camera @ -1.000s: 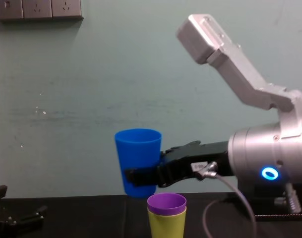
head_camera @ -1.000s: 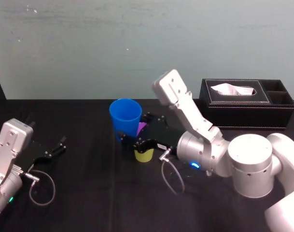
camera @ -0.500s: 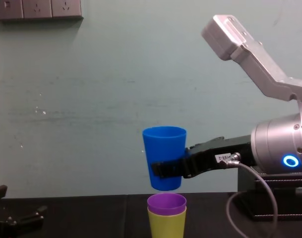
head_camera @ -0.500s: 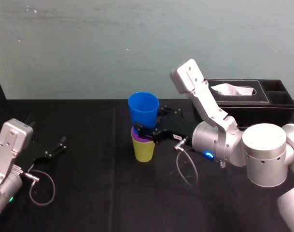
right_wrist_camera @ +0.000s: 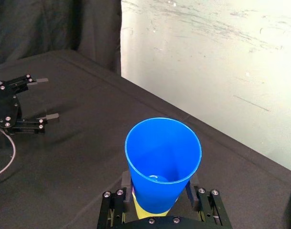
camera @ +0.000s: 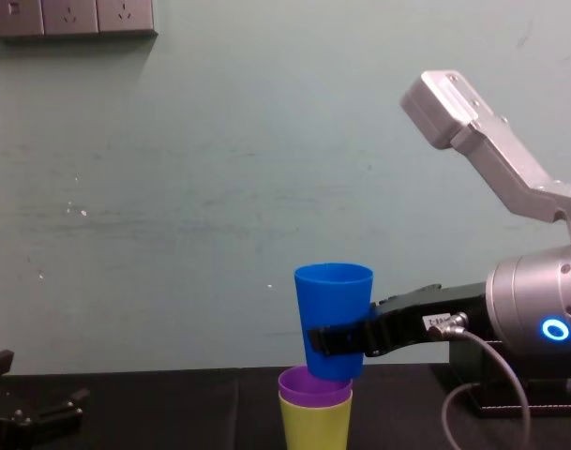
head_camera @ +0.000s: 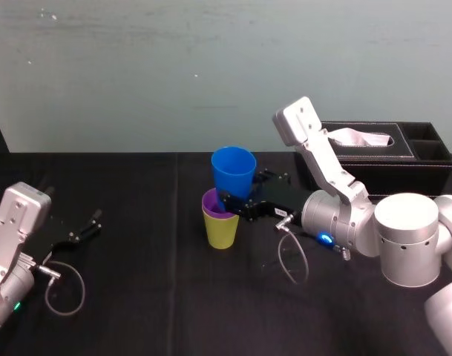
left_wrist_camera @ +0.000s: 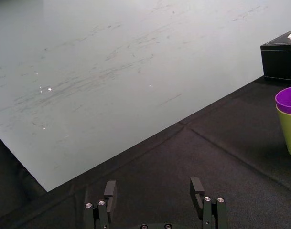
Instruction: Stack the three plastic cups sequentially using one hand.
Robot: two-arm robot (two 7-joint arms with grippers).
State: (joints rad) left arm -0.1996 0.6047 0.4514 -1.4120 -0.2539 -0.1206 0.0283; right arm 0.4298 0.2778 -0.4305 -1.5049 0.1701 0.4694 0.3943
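One blue cup [camera: 334, 300] upright, mouth up

Wall [head_camera: 136, 74] at the back is a pale grey-green, pretty scuffed, white scratches and specks all over; a row of wall sockets [camera: 71, 17] sits high up on the left; the table [head_camera: 151, 297] is covered in black cloth with a crease running down it; black tissue box [head_camera: 374, 156] at the far right, near the wall; a dark curtain [right_wrist_camera: 54, 28] hangs off to the left.
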